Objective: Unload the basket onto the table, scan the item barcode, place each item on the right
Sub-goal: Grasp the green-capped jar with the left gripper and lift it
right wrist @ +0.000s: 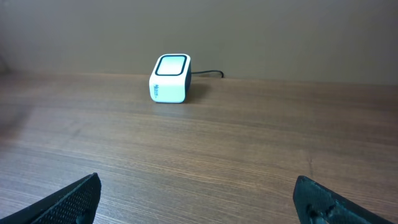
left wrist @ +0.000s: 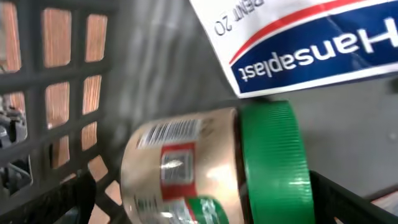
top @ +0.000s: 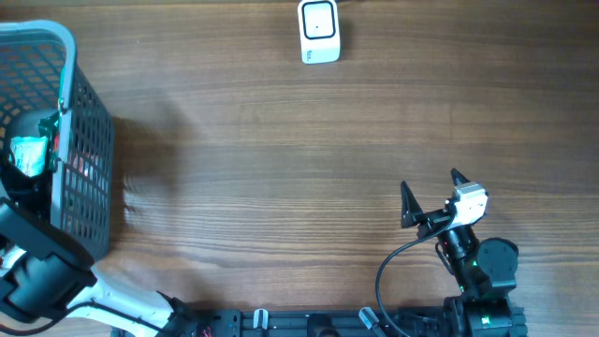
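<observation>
The job had hardly begun: it looked to me like the picking step, with nothing yet lifted toward the scanner (top: pixel 319 31), which sat at the top centre of the overhead view, well away from everything else on the table (top: pixel 281 168).

The left arm (top: pixel 42 271) reached from the lower left corner into the grey basket (top: pixel 89 150) at the left edge. I couldn't make out the left gripper's fingers. As far as I could judge it was spread wide and grasping nothing.

Its wrist view looked closely at a bottle (left wrist: pixel 186 168) with a green cap (left wrist: pixel 273 162), lying on its side in the basket. A barcode (left wrist: pixel 171 132) faced up on the label. A Hansaplast packet (left wrist: pixel 311 43) lay just above it, in the upper right of that view.

The right gripper (top: pixel 430 183) waited at the lower right of the overhead view. It was released and empty, pointing across bare wood at the scanner.

I'd say the next move called for the left gripper to settle around the bottle's body and close without covering the barcode. Then it would need to lift clear of the basket wall and the packet. The code would also have to be turned toward the scanner's window.
</observation>
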`<action>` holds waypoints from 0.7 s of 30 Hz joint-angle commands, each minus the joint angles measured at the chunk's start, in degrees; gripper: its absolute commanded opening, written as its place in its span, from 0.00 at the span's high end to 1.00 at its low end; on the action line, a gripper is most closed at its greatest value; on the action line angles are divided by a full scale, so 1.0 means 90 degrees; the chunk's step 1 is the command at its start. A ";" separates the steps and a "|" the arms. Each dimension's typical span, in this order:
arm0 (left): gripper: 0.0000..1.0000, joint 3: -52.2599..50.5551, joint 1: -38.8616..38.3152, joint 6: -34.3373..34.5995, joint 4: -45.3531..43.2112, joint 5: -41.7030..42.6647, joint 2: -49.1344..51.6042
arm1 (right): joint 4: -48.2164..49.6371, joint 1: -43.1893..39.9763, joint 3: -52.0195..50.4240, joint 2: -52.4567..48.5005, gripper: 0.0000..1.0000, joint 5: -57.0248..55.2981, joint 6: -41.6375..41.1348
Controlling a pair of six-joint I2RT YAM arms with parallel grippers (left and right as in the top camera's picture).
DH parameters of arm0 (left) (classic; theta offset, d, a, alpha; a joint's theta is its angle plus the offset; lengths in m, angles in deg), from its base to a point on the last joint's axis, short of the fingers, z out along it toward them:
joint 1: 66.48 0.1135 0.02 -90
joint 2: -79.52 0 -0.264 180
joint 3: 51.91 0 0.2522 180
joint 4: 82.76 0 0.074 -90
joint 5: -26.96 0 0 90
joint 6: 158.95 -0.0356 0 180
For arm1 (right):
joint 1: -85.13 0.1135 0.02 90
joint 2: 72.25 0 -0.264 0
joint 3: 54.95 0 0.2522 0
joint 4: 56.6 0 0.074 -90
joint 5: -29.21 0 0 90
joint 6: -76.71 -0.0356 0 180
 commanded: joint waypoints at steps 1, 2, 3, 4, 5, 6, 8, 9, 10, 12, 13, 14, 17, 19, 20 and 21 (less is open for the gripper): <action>0.00 0.0039 0.0027 0.1015 0.0024 0.0000 -0.0180 | 0.0039 -0.0027 -0.0007 0.0000 0.00 -0.0041 0.0044; 0.00 0.0024 0.0027 0.1124 0.0022 0.0000 -0.0165 | 0.0039 -0.0027 -0.0007 0.0000 0.00 -0.0041 0.0044; 0.00 -0.0005 0.0027 0.1241 0.0019 0.0000 -0.0155 | 0.0039 -0.0027 -0.0007 -0.0002 0.00 -0.0041 0.0041; 0.00 -0.0061 0.0027 0.1241 -0.0034 -0.0002 -0.0155 | 0.0039 -0.0027 -0.0007 -0.0002 0.00 -0.0041 0.0044; 0.00 -0.0126 0.0027 0.1241 -0.0109 0.0000 -0.0155 | 0.0039 -0.0027 -0.0007 -0.0002 0.00 -0.0044 0.0041; 0.00 -0.0272 0.0027 0.1239 -0.0245 -0.0002 -0.0155 | 0.0039 -0.0027 -0.0007 -0.0002 0.00 -0.0041 0.0044; 0.00 -0.0607 0.0027 0.1236 -0.0493 -0.0002 -0.0153 | 0.0039 -0.0027 -0.0007 -0.0002 0.00 -0.0044 0.0044; 0.00 -0.0777 0.0027 0.1236 -0.0636 -0.0002 -0.0153 | 0.0039 -0.0027 -0.0007 -0.0002 0.00 -0.0041 0.0041; 0.00 -0.0974 0.0027 0.1231 -0.0828 -0.0002 -0.0153 | 0.0039 -0.0027 -0.0007 -0.0002 0.00 -0.0044 0.0041; 0.00 -0.1226 0.0027 0.1132 -0.1156 -0.0002 -0.0153 | 0.0039 -0.0027 -0.0007 -0.0002 0.00 -0.0041 0.0044; 0.00 -0.1338 0.0027 0.0986 -0.1316 0.0000 -0.0153 | 0.0039 -0.0027 -0.0007 -0.0002 0.00 -0.0041 0.0041; 0.00 -0.1411 0.0027 0.0855 -0.1428 0.0002 -0.0153 | 0.0039 -0.0027 -0.0007 0.0000 0.00 -0.0041 0.0044; 0.00 -0.1423 0.0022 0.0653 -0.1440 0.0039 -0.0153 | 0.0039 -0.0027 -0.0007 0.0000 0.00 -0.0041 0.0041; 0.05 -0.1423 0.0022 0.0498 -0.1443 0.0124 -0.0153 | 0.0039 -0.0027 -0.0007 -0.0002 0.00 -0.0044 0.0044; 0.09 -0.1423 0.0022 0.0466 -0.1440 0.0131 -0.0153 | 0.0039 -0.0027 -0.0007 -0.0002 0.00 -0.0044 0.0041; 0.13 -0.1423 0.0022 0.0466 -0.1440 0.0126 -0.0153 | 0.0039 -0.0027 -0.0007 -0.0002 0.00 -0.0041 0.0041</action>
